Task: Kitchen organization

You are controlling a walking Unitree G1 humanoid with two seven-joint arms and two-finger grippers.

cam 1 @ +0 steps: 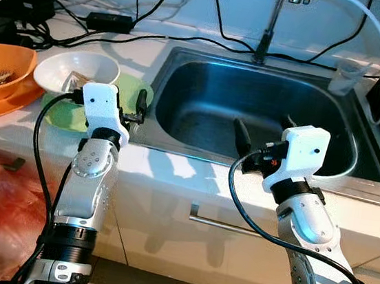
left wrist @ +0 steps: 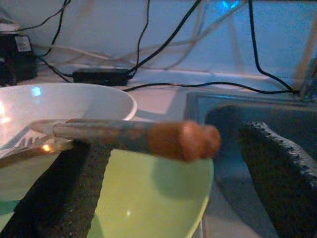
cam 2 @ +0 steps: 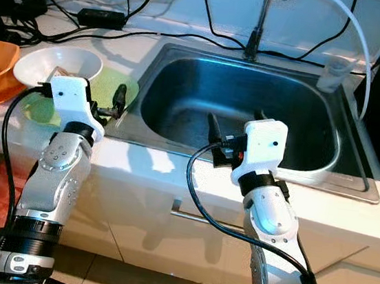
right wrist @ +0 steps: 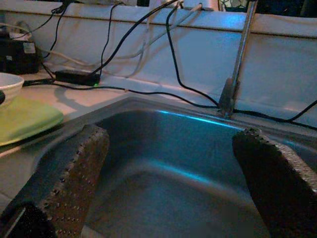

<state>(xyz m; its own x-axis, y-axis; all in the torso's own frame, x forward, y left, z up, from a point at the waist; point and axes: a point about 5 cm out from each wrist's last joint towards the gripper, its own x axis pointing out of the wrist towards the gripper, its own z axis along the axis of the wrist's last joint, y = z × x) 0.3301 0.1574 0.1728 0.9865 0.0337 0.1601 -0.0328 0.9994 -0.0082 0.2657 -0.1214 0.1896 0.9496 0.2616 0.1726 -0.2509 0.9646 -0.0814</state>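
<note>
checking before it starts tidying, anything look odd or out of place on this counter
Yes: black cables trail across the counter beside the sink, close to the faucet. A utensil handle juts out of the white bowl over the green plate.

Beside the white bowl [cam 1: 76, 71], the orange bowl [cam 1: 1, 70] is cut off by the frame edge, a metal fork lying in it.
</note>
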